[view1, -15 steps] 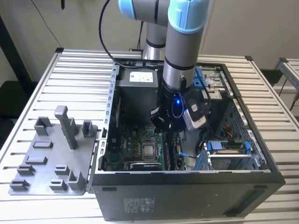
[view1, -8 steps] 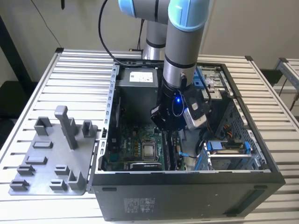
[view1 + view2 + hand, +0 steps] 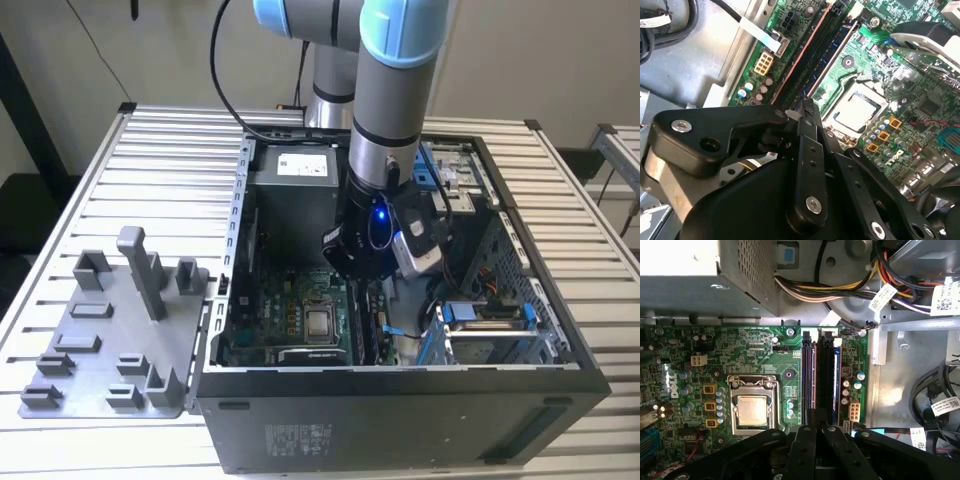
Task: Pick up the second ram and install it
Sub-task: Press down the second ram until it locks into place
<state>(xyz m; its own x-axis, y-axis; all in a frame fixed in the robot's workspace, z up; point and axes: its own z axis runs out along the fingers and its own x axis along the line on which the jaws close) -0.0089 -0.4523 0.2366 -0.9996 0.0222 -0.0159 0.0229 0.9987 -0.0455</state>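
Note:
Two dark memory sticks stand side by side in the slots of the green motherboard [image 3: 760, 347]. I take the blue-edged one for the second ram [image 3: 827, 372] [image 3: 826, 55]; it sits in its slot beside the red-edged stick [image 3: 807, 375]. My gripper [image 3: 816, 419] [image 3: 807, 106] is shut, its black fingers [image 3: 801, 450] pressed together at the near end of the second ram. Whether the tips touch or pinch the stick is hidden. In the exterior view the gripper [image 3: 365, 285] is low inside the open computer case [image 3: 400, 420].
The processor socket [image 3: 752, 407] lies beside the slots. Cable bundles [image 3: 840, 287] and the power supply box [image 3: 700, 275] crowd the far end of the board. A drive cage [image 3: 490, 330] fills the case on the exterior view's right. A grey tray with upright posts [image 3: 110, 330] lies outside on the slatted table.

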